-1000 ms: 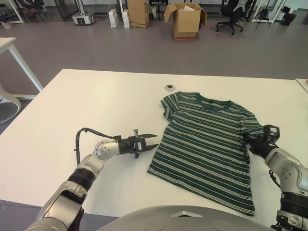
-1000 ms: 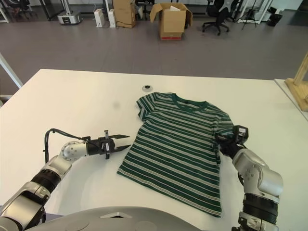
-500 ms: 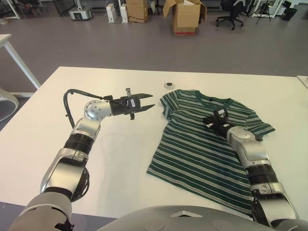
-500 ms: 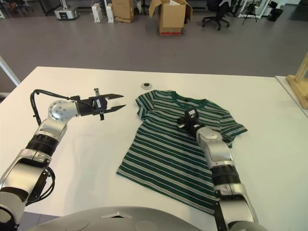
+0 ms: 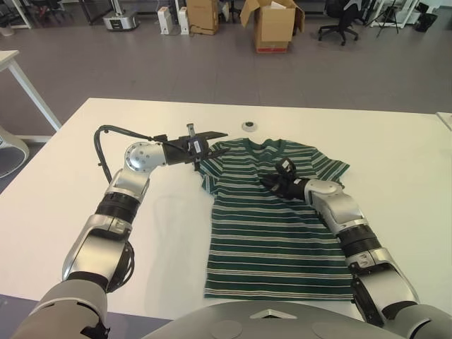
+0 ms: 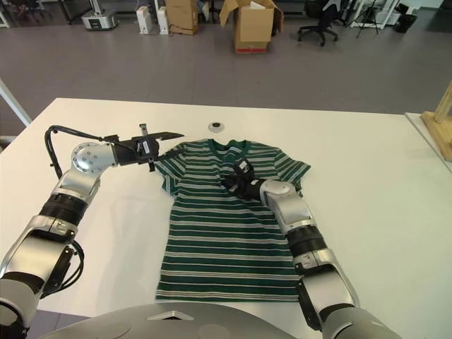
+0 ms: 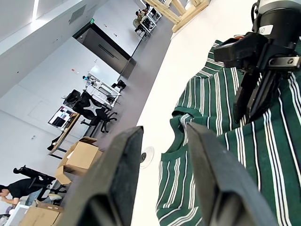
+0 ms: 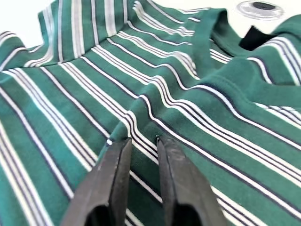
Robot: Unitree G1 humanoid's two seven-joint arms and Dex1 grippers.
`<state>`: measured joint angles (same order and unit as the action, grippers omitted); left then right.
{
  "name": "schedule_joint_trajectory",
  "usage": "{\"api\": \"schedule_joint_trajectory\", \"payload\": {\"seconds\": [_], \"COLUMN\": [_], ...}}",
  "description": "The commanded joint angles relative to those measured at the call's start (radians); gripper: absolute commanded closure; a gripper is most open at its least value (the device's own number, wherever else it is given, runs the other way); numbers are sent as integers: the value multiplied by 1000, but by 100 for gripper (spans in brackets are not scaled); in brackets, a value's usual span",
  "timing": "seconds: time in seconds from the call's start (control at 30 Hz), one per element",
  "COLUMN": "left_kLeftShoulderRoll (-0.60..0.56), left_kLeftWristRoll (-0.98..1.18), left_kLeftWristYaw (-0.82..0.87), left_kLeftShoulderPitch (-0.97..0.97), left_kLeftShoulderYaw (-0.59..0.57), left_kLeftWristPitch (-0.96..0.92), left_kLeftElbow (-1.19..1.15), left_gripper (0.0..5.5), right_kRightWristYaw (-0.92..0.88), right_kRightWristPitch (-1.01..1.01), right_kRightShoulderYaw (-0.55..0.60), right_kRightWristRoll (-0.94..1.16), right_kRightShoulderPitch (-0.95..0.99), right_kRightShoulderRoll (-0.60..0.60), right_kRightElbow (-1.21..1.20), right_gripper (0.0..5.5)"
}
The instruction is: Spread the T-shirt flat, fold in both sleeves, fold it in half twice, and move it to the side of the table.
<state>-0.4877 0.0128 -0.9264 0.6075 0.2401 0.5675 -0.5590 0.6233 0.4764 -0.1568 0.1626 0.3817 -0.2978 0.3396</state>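
Note:
A green striped T-shirt (image 5: 275, 233) lies spread on the white table (image 5: 92, 155), collar at the far side, hem toward the near edge. My left gripper (image 5: 215, 142) hovers open at the shirt's left shoulder, with nothing between its fingers (image 7: 117, 179). My right gripper (image 5: 270, 182) rests on the chest just below the collar. In the right wrist view its fingers (image 8: 115, 183) stand almost together, with a raised ridge of striped fabric (image 8: 141, 132) running between them. The short sleeves lie out to both sides.
A small round disc (image 5: 248, 127) sits on the table just beyond the collar. A wooden frame (image 6: 438, 120) stands past the table's right edge. Cardboard boxes (image 5: 272, 28) and office chairs are on the floor far behind.
The T-shirt has slid left and turned square to the table, carried along by my right gripper moving left. My left gripper has moved up and forward to the shirt's left shoulder.

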Motion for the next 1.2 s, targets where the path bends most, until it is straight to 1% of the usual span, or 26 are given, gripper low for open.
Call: {"api": "schedule_joint_trajectory", "payload": {"seconds": [0.03,0.1,0.17,0.23,0.3,0.37,0.47,0.53,0.67,0.87,1.1,1.2], "left_kLeftShoulderRoll": [-6,5,24,34,74,109,125,123,134,150,161,169], "left_kLeftWristRoll": [-98,-147,-156,-157,-11,123,253,276,285,252,181,159], "left_kLeftWristYaw": [31,82,172,228,222,199,206,201,152,104,116,124], "left_kLeftShoulderPitch": [-57,-66,-50,-31,-33,-51,-70,-78,-95,-99,-70,-54], "left_kLeftShoulderYaw": [41,53,21,-1,-113,-217,-332,-359,-369,-336,-304,-297], "left_kLeftWristPitch": [24,50,24,7,-104,-207,-349,-426,-501,-494,-440,-414], "left_kLeftElbow": [-143,-252,-353,-410,-406,-375,-332,-338,-333,-348,-424,-449], "left_gripper": [383,383,383,383,383,383,383,383,383,383,383,440], "right_kRightWristYaw": [-51,-80,-117,-140,-173,-194,-221,-234,-251,-260,-267,-270], "right_kRightWristPitch": [94,174,245,279,281,283,287,284,282,280,262,249], "right_kRightShoulderYaw": [148,263,378,423,477,507,520,517,507,501,502,504], "right_kRightWristRoll": [118,222,320,357,367,371,376,376,372,359,345,339], "right_kRightShoulderPitch": [-14,8,33,39,5,-35,-92,-111,-121,-130,-129,-136], "right_kRightShoulderRoll": [24,32,24,14,-11,-17,5,17,21,12,10,8], "right_kRightElbow": [-107,-175,-210,-225,-236,-256,-290,-299,-299,-282,-255,-245], "right_gripper": [449,449,449,449,449,449,449,449,449,449,449,449]}}
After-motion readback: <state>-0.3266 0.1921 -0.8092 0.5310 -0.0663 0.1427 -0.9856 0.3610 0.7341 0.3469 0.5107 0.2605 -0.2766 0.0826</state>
